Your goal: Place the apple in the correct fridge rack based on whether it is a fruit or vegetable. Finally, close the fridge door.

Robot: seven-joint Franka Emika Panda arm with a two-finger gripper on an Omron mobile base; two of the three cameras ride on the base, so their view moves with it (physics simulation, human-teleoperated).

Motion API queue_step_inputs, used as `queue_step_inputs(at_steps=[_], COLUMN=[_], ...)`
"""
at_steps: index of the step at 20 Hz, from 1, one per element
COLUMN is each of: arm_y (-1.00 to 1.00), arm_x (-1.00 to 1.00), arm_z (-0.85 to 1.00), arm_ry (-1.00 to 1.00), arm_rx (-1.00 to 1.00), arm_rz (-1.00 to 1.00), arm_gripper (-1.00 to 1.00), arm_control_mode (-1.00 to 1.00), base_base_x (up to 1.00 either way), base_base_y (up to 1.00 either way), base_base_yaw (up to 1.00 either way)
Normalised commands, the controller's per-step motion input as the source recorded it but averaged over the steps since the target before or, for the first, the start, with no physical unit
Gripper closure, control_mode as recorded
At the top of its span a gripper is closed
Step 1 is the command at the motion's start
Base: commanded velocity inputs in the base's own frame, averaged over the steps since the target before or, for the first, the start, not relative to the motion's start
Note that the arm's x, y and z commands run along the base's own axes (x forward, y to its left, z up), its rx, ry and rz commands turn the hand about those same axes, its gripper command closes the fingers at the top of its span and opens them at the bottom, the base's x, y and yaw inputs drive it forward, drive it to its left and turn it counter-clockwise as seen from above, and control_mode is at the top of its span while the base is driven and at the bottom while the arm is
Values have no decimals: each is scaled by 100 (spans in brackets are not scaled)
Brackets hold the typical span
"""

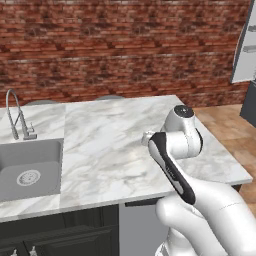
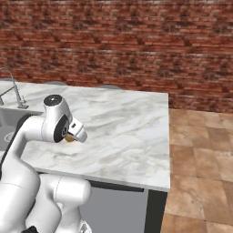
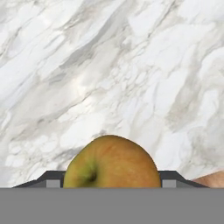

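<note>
The apple (image 3: 112, 164), yellow-green with a brownish-orange side, sits between my dark fingertips (image 3: 52, 178) in the hand view, above the marble counter (image 3: 109, 65). My gripper (image 3: 112, 180) is shut on the apple. In the right base view the apple (image 2: 69, 138) peeks out as a small orange spot under the folded white hand, with the gripper (image 2: 73, 135) held just above the counter's near part. The fridge rack is out of view.
A sink (image 1: 30, 170) with a tap (image 1: 15, 117) lies at the counter's left. The open fridge door (image 1: 245, 45) with its bins stands at the upper right. Tiled floor (image 2: 200, 154) runs past the counter's right end. A brick wall (image 1: 125, 45) backs the counter.
</note>
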Motion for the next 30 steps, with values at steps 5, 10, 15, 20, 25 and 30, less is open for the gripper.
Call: queue_step_inputs(at_steps=[5,10,15,20,25,30], arm_y=[0,0,0,-3,0,0], arm_x=[0,0,0,-3,0,0], arm_z=[0,0,0,0,0,0], arm_ry=[0,0,0,0,0,0], arm_rx=[0,0,0,0,0,0], arm_rz=[0,0,0,0,0,0], arm_gripper=[100,100,100,100,100,100], arm_control_mode=[-100,-100,-100,100,100,100], base_base_x=[0,0,0,-20,-62,-46], base_base_y=[0,0,0,-38,-100,-100], base_base_yaw=[0,0,0,0,0,0])
